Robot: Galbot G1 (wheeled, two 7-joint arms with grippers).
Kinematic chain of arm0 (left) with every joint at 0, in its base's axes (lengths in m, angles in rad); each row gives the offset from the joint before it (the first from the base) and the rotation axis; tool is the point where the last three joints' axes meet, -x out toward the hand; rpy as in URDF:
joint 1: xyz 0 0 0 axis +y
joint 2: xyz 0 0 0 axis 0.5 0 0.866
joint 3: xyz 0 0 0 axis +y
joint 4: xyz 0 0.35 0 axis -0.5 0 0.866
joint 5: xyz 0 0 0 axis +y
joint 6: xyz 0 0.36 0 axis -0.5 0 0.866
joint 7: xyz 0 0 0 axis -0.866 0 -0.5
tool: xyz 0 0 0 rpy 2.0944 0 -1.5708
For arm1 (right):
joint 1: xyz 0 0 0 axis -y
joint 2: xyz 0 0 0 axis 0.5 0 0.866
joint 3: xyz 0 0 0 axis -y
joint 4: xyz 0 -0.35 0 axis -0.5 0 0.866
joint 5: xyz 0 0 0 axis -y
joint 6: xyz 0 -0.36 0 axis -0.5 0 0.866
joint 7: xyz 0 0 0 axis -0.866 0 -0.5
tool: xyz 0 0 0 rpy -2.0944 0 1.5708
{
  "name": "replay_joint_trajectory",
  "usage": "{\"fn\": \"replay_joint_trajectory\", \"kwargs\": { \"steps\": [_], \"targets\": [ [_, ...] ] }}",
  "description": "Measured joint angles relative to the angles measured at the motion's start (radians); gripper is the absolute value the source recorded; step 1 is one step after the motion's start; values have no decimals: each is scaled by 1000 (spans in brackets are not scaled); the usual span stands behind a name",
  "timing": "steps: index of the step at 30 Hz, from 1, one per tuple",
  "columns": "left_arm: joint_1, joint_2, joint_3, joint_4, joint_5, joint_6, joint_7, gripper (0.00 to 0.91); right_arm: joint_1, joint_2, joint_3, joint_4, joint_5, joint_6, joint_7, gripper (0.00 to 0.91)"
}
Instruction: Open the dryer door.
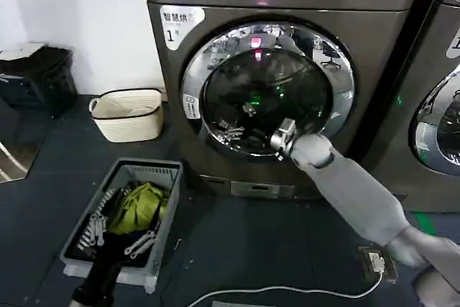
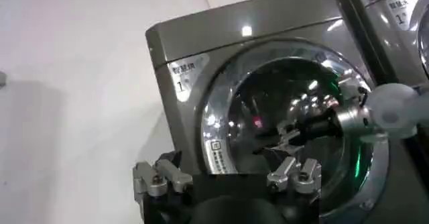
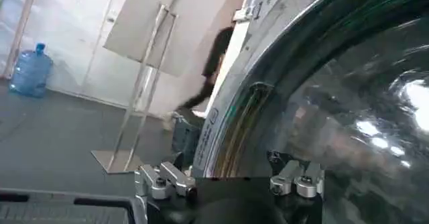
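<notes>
The dryer door (image 1: 267, 91) is a large round porthole with a chrome ring and dark glass, and it sits shut against the grey machine front. My right gripper (image 1: 277, 141) is pressed close to the lower left part of the glass, its fingers open and holding nothing. From the left wrist view the door (image 2: 295, 118) and the right gripper (image 2: 287, 135) show from farther off. In the right wrist view the right gripper (image 3: 231, 175) is close against the chrome ring and glass (image 3: 348, 111). My left gripper (image 2: 228, 175) is open, parked low beside the laundry basket.
A grey basket (image 1: 167, 210) with a green cloth stands on the floor at the front left. A cream basket (image 1: 129, 114) sits against the wall. A second machine (image 1: 438, 106) stands at the right. A white cable and power strip (image 1: 377, 262) lie on the floor.
</notes>
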Motion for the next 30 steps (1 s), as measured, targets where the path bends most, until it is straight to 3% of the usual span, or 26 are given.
{"fn": "replay_joint_trajectory", "kwargs": {
  "steps": [17,30],
  "targets": [
    [11,1,-13,-16,-9,-5,0,907,69,128,-43,-149,-39,15,-14,907],
    [13,5,-21,-17,-18,-8,-1,907,87,128,-56,-146,3,12,-119,907]
  ]
}}
